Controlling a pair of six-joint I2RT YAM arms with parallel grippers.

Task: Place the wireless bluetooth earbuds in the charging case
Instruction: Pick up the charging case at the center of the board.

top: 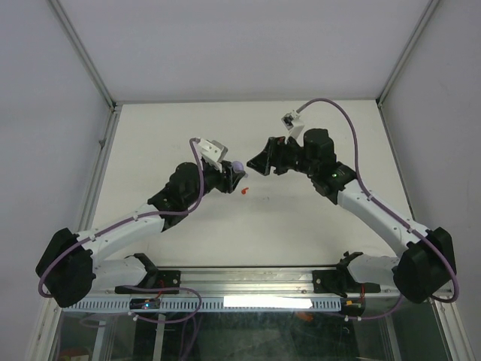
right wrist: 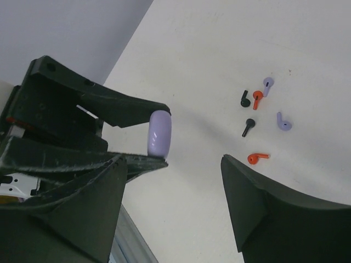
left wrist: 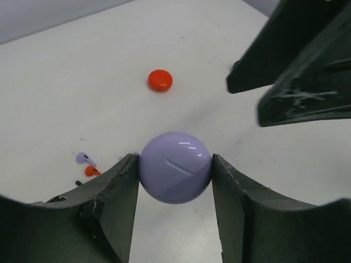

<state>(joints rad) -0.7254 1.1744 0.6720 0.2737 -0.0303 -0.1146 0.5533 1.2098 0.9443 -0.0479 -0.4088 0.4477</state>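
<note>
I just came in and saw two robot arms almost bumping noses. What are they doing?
The left gripper is pinching a round lavender case and holding it up off the table. The right gripper is open and empty, pointing at the case from close by, not touching it. Six tiny earbuds in black, red and lavender lie loose on the table, and a red case sits farther off. No earbud has been picked up.

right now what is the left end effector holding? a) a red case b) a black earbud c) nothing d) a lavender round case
d: the lavender round case sits pinched in the left end effector, while the red case lies apart on the table.
</note>
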